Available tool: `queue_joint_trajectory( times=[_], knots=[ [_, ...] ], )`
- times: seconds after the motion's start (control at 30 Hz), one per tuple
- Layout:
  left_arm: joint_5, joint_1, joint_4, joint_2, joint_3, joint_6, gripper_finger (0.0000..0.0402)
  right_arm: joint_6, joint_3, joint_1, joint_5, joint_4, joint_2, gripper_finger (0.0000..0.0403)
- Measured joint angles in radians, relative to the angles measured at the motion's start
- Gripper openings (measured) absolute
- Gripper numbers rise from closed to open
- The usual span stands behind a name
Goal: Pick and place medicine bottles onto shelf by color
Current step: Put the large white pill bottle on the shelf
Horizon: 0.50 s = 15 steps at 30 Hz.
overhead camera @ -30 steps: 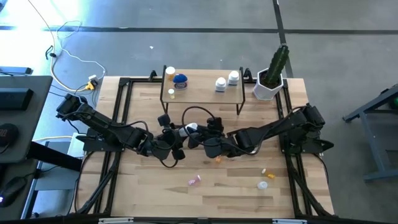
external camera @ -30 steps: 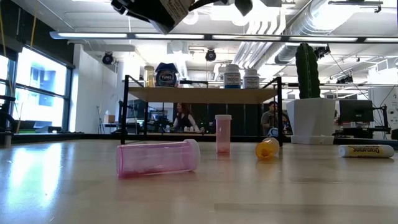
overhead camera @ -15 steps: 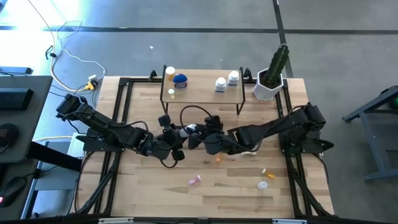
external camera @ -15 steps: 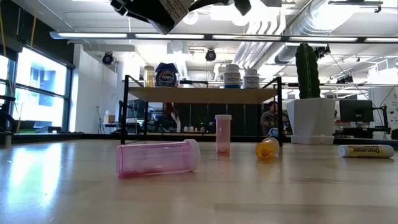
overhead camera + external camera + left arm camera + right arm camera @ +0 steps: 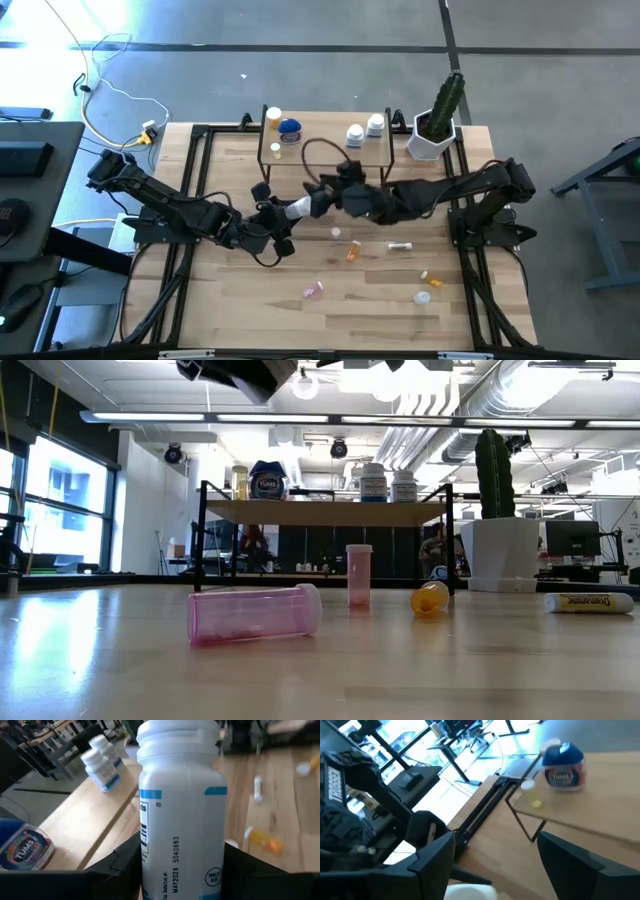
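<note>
A potted cactus (image 5: 440, 118) stands beside the table's (image 5: 250, 310) corner.

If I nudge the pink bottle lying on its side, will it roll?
Probably. The pink bottle is a smooth cylinder lying on the bare table, so a sideways nudge likely rolls it. It looks clear and nearly empty, so likely light and easily shoved.

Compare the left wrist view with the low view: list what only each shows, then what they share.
Only the left wrist view: the left gripper clamped on a white bottle with a blue-banded label. Only the low view: a pink bottle lying on its side, another pink bottle upright, the cactus pot. Both: the shelf carrying two white bottles and the blue-lidded jar.
</note>
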Motion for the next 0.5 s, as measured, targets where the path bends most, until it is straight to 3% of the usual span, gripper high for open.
queue_joint_trajectory(
  times=[0.23,0.5],
  knots=[
    [0.079,0.026,0.005,-0.042,0.0,-0.033,0.0166,-0.187,0.0,-0.059,-0.138,0.0,-0.056,0.0273],
    [0.297,0.155,0.04,-0.078,0.0,-0.068,0.0166,-0.444,0.0,-0.163,-0.411,0.005,-0.099,0.0273]
  ],
)
